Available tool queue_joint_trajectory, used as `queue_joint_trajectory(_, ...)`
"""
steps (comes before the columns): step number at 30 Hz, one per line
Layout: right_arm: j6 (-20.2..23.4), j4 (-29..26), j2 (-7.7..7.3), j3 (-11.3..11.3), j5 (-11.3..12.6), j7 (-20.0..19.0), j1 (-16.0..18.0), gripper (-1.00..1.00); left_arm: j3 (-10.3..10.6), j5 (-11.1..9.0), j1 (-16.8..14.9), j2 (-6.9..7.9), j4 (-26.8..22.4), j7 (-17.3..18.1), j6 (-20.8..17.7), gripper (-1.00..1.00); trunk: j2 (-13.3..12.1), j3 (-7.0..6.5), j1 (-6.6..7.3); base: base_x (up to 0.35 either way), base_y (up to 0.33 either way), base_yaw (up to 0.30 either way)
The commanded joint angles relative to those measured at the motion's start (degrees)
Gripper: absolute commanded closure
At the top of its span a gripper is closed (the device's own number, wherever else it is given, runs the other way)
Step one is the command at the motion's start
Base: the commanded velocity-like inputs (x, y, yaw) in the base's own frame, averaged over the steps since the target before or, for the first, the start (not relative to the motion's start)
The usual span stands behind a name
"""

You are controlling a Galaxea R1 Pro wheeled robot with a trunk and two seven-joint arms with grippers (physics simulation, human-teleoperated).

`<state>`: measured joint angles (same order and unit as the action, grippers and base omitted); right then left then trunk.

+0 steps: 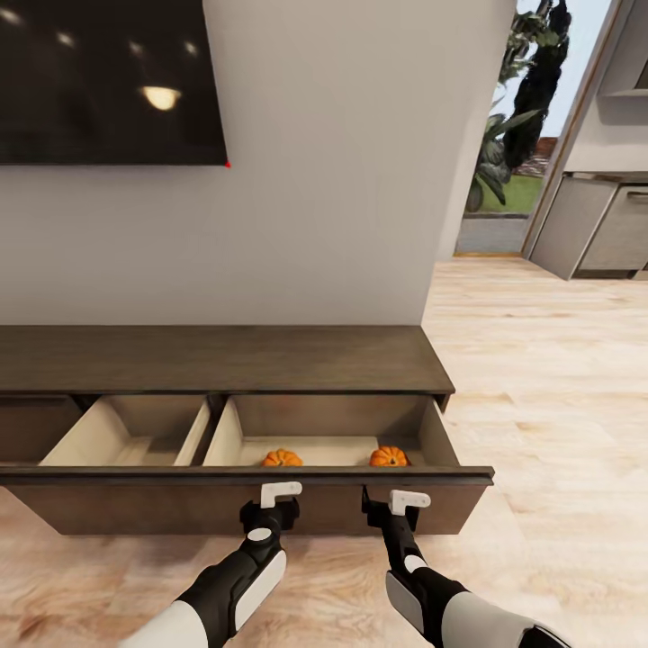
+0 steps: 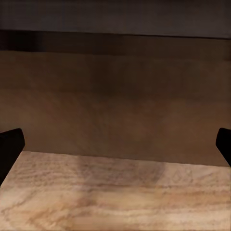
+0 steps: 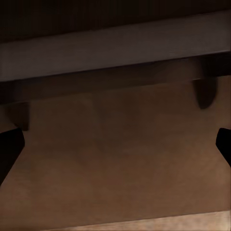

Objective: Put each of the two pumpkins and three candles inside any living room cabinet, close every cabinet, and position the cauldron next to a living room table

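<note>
Pumpkins: two pumpkins, one (image 1: 282, 458) and the other (image 1: 389, 456), are sitting inside the pulled-out right drawer (image 1: 333, 432) of the cabinet (image 1: 216, 360), near its front edge, at roughly 6 o'clock and 5 o'clock of the drawer's pale floor.
Cabinet: it is standing against the wall at 12 o'clock from the robot; the left drawer (image 1: 126, 432) is also hanging open, and nothing is showing in the part of it that is in view.
Left hand: the left hand (image 1: 280, 493) is hovering just in front of the drawer front (image 1: 180, 508), fingers spread wide and gripping nothing.
Right hand: the right hand (image 1: 409, 500) is waiting at the same drawer front, toward 3 o'clock of the left one, likewise released and empty.
Done so far: both pumpkins are lying in a cabinet drawer.
Left to do: by my reading, three candles are awaiting storage, both drawers are needing closing, and the cauldron is needing placing beside the coffee table.
Surroundings: wooden floor (image 1: 540, 360) is stretching toward 2 o'clock.
</note>
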<state>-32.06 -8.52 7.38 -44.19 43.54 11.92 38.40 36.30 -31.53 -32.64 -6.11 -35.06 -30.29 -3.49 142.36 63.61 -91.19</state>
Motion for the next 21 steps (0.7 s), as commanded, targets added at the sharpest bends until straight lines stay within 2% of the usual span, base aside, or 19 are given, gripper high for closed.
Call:
queue_joint_trajectory(1,-0.11,-0.01,0.00,-0.33,0.14,0.47,0.07,-1.00,0.33,-0.21,-0.05,0.05,-0.10,-0.48,-0.27,-1.00,0.02,0.05,-0.01,0.178,0.000,0.000)
queue_joint_trajectory(21,-0.10,-0.01,0.00,-0.33,0.14,0.47,0.05,-1.00,0.35,-0.19,-0.05,0.05,-0.10,-0.48,-0.27,-1.00,0.02,0.05,-0.01,0.184,0.000,0.000)
